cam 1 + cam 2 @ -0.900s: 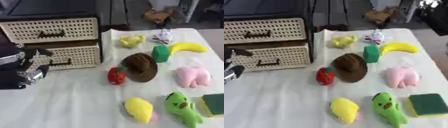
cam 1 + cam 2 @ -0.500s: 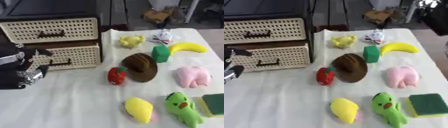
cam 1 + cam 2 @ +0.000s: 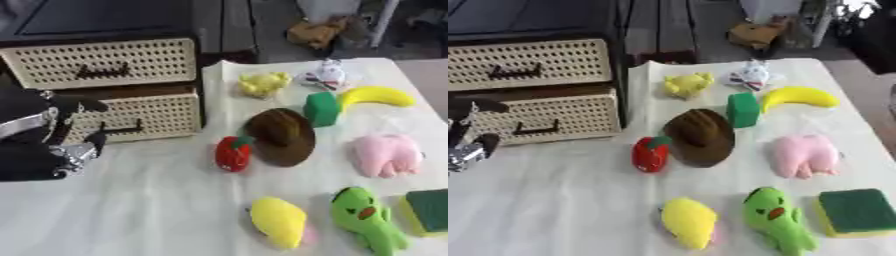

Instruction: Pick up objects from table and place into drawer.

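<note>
Far left, the left robot hand (image 3: 52, 142) hangs in front of the wicker drawer unit (image 3: 114, 65), fingers curled in but pinching nothing, just short of the dark handle (image 3: 122, 129) on the lower drawer (image 3: 144, 117). The lower drawer looks only slightly open, so nothing can go in yet. The right robot hand shows partly at the top right of the right eye view.

Moving across the white-clothed surface (image 3: 131, 215): a red pepper toy (image 3: 232, 152) sits beside a brown hat-shaped plush (image 3: 282, 135), the two just touching. Below them lies a yellow plush (image 3: 278, 221). Behind, near the far edge, a small yellow toy (image 3: 262, 84) and a white-and-red figure (image 3: 325, 75).

Centre-right, a green block (image 3: 322, 108) stands against a yellow banana (image 3: 376, 95). Then a pink plush (image 3: 387, 154), a green parrot plush (image 3: 367, 221), and at the right edge a green-and-yellow sponge (image 3: 852, 211).

My read: these are mostly soft, light and squashy, unlikely to break or slip. The pepper looks easiest, taken across its middle. The hat is broad, so its crown is the better hold. The banana looks smoother; take it mid-curve.
</note>
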Tool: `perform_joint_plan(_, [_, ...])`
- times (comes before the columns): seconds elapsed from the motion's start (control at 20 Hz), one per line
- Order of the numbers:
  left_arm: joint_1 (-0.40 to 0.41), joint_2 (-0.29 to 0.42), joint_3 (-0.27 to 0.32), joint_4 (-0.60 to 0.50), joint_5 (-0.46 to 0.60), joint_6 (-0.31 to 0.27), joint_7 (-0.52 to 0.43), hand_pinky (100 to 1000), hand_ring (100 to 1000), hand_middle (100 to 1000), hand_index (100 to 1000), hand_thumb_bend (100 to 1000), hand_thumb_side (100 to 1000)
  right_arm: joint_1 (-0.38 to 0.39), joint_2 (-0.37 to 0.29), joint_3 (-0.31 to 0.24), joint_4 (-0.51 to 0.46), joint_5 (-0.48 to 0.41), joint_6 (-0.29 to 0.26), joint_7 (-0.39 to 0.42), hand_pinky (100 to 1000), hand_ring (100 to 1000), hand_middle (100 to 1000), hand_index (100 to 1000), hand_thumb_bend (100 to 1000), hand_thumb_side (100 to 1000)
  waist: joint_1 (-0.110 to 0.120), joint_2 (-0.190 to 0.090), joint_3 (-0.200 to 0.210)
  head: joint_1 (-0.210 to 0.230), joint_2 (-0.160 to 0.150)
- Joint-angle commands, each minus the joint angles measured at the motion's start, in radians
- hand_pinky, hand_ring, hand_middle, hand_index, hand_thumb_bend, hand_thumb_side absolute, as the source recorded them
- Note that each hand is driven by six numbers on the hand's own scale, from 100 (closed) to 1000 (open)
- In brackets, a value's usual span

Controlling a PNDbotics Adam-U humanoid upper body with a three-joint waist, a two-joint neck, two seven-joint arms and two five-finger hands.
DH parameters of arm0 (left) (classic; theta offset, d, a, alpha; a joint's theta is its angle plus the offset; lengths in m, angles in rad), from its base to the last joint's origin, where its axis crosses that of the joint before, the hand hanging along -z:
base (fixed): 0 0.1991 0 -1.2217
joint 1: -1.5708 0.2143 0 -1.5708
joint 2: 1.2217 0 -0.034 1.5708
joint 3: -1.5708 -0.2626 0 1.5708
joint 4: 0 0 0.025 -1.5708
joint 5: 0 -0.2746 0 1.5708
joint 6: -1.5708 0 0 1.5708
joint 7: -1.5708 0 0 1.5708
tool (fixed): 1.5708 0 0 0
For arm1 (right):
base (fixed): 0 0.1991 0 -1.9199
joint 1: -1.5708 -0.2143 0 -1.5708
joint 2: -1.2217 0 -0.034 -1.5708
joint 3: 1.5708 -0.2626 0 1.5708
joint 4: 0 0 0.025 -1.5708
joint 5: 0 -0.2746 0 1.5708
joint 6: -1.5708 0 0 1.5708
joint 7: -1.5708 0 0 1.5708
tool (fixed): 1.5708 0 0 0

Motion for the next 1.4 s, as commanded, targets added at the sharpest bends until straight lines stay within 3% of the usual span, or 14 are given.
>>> perform_joint_plan(0.05, [-0.028,0.002,-0.017,0.02,-0.022,0.044,-0.028,100,193,307,1000,122,934,-0.016,-0.026,-0.005,-0.016,-0.011,-0.001,0.004,758,879,861,895,100,1000,0.001,-0.015,-0.002,0.001,-0.016])
perform_joint_plan(0.35, [-0.061,-0.04,-0.052,0.104,-0.06,0.062,-0.019,100,198,317,1000,119,933,-0.013,-0.026,-0.004,-0.016,-0.016,-0.005,0.002,759,879,860,894,100,1000,0.004,-0.01,-0.004,0.003,-0.026])
perform_joint_plan(0.65, [-0.087,-0.08,-0.078,0.204,-0.06,0.089,0.004,100,202,310,1000,112,859,-0.014,-0.025,-0.003,-0.016,-0.019,-0.007,0.002,763,879,858,893,100,1000,0.006,-0.004,-0.013,0.002,-0.032])
perform_joint_plan(0.95, [-0.098,-0.113,-0.087,0.302,-0.08,0.093,0.05,100,205,311,1000,107,880,-0.018,-0.023,-0.002,-0.016,-0.02,-0.006,0.0,764,880,857,893,100,1000,0.006,0.004,-0.022,0.002,-0.034])
perform_joint_plan(1.4, [-0.114,-0.158,-0.089,0.432,-0.107,0.015,0.087,110,217,317,1000,100,878,-0.025,-0.019,-0.001,-0.016,-0.021,-0.007,0.0,765,879,856,893,100,1000,0.006,0.013,-0.035,0.008,-0.045])
